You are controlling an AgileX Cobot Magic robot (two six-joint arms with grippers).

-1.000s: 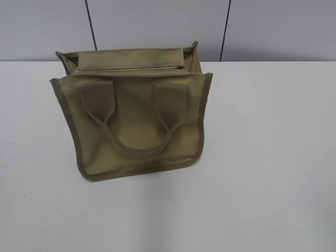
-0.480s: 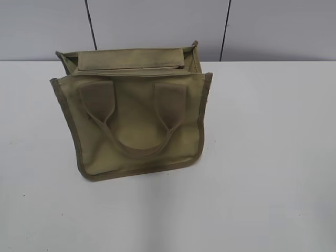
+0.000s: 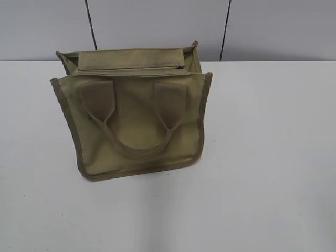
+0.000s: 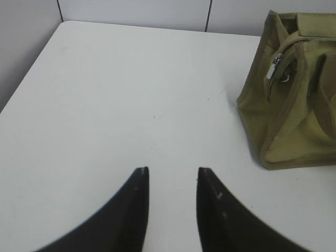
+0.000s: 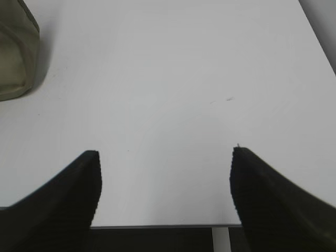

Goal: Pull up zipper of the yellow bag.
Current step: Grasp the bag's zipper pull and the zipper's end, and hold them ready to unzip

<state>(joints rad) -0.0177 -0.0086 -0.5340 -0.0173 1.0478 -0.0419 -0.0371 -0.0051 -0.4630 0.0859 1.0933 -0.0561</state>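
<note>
The yellow bag [image 3: 139, 118] stands upright on the white table, left of centre, with its two looped handles facing the camera. Its side shows in the left wrist view [image 4: 294, 94] at the right edge, and one corner in the right wrist view [image 5: 16, 58]. The zipper [image 3: 128, 68] runs along the khaki top strip; its silver slider and pull tab [image 4: 276, 63] hang at the bag's left end. My left gripper [image 4: 172, 176] is open and empty over bare table, well left of the bag. My right gripper [image 5: 165, 157] is wide open and empty, right of the bag. Neither gripper shows in the exterior view.
The white table [image 3: 273, 157] ends at a grey panelled wall [image 3: 157, 26] behind the bag. The table's near edge [image 5: 163, 227] lies just under my right gripper. The table's left edge [image 4: 31, 68] shows in the left wrist view.
</note>
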